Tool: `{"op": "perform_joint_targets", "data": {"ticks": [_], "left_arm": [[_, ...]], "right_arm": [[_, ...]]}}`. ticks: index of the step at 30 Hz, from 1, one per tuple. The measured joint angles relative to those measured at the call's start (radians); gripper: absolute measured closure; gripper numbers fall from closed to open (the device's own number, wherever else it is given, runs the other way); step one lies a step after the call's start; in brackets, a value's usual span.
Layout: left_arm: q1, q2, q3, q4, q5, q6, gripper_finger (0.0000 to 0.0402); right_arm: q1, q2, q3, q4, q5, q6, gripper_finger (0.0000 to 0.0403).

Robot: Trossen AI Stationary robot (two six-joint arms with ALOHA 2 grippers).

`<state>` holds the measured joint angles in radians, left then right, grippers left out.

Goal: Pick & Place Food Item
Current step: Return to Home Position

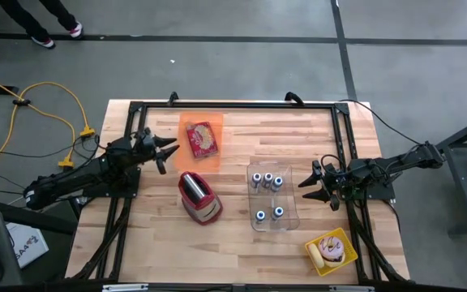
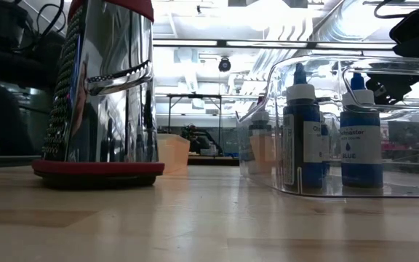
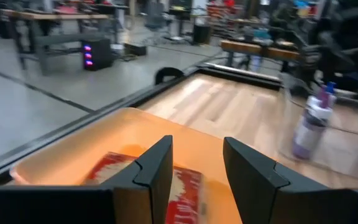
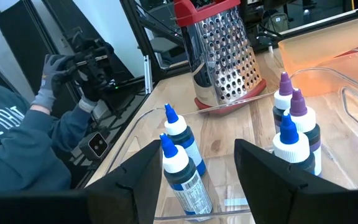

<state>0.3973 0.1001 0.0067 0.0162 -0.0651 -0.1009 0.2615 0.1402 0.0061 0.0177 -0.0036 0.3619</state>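
Table (image 1: pixel 242 130): donuts (image 1: pixel 329 249) in yellow bin (image 1: pixel 349 241); left tool (image 1: pixel 169 156), right tool (image 1: pixel 313 185) parted.

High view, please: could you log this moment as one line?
left gripper: open, empty, by orange tray | right gripper: open, empty, by bottle bin | donuts: in yellow bin

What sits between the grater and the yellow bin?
The clear tray of bottles; the high view shows it on the table between the grater and the yellow bin.
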Motion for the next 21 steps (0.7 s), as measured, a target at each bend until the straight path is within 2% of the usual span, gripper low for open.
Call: {"op": "perform_joint_targets", "data": {"ticks": [3,21], "left_arm": [[0.0,0.0,0.0,-0.005,0.034,0.002,0.0265],[0.045,0.0,0.0,-0.009,0.059,-0.011,0.0265]], "right_arm": [[0.0,0.0,0.0,0.0,0.0,0.0,0.0215],[0.0,0.0,0.0,0.0,0.0,0.0,0.0215]]}}
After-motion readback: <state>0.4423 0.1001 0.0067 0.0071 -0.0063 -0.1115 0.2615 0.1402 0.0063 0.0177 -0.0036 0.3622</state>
